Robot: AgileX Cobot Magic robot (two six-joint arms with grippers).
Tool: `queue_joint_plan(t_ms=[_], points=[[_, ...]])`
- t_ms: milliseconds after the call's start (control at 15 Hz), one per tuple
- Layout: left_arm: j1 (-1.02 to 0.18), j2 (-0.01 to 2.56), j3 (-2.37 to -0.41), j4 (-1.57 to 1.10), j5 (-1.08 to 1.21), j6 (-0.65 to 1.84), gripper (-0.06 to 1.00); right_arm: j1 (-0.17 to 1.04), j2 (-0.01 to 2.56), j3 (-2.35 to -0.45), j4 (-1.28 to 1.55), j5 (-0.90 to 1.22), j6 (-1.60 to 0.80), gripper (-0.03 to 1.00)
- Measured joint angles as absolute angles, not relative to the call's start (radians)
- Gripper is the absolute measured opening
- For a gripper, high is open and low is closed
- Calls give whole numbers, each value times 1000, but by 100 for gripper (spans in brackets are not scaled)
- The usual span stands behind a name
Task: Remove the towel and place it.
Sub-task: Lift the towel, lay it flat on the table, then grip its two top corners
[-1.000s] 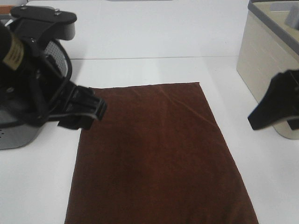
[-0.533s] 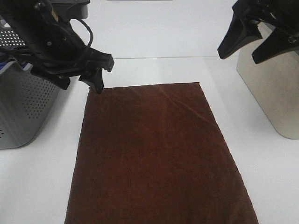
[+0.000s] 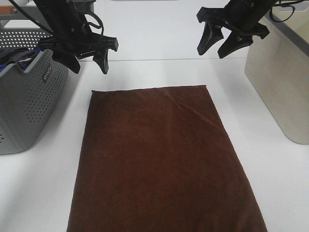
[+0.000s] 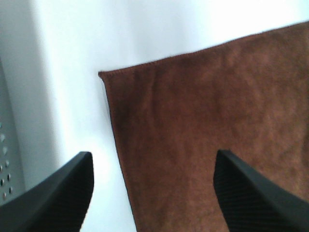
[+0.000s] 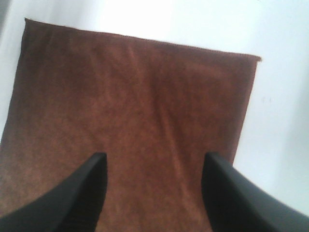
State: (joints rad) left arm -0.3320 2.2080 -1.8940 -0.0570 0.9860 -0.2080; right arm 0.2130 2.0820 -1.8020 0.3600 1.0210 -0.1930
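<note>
The towel (image 3: 164,159) lies spread flat on the white counter (image 3: 43,193), just beside the grey basket (image 3: 24,111) and clear of it. It looks soft, light and limp, so it would likely sag when lifted. The stitched hem at a corner seems the best place to pinch it. The left end effector (image 3: 89,67) hovers by the basket's far end, and the right end effector (image 3: 212,52) is well away from the basket. Both have wide jaws and hold nothing.
</note>
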Motion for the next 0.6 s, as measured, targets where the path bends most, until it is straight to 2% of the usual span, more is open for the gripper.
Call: queue_joint_plan(t_ms=[333,600], points=[[-328,2481,-2206,-28,1081,-222,67,213,2363,-2034,292,1022,-189,52],[-328,2575,-2282,-12,1087,-245,67,212,2483,-2105,177,997,-129,52]])
